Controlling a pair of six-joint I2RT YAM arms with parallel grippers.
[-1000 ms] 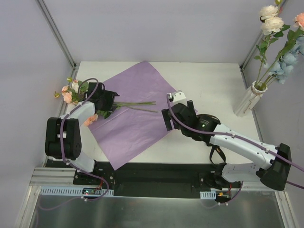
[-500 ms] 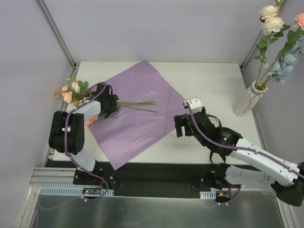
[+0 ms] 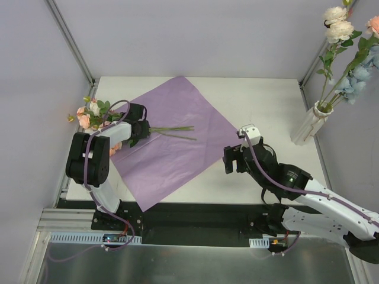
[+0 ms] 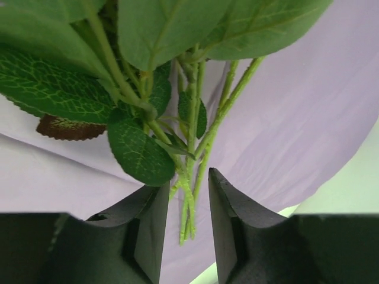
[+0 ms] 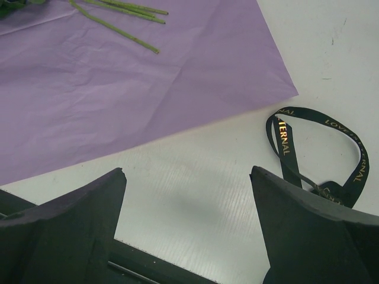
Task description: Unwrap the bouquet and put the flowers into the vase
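The bouquet lies unwrapped: its purple paper (image 3: 177,148) is spread flat on the table. A few flowers (image 3: 90,113) rest at the paper's left corner, stems (image 3: 174,130) pointing right. My left gripper (image 3: 140,126) is down over those stems. In the left wrist view the stems (image 4: 192,148) run between its narrowed jaws (image 4: 188,201), with a gap still showing beside them. The vase (image 3: 311,124) stands at the far right and holds other flowers (image 3: 343,35). My right gripper (image 3: 234,160) hangs open over bare table near the paper's right corner.
The black ribbon (image 5: 314,154) lies loose on the white table (image 5: 195,195), right of the paper (image 5: 118,89) and beside my right fingers. Grey walls close in the table on the left, back and right. The vase stands close to the right wall.
My left gripper has slid down onto the stems and its jaws have narrowed around them. The right arm has pulled back right and towards the near edge, off the paper.
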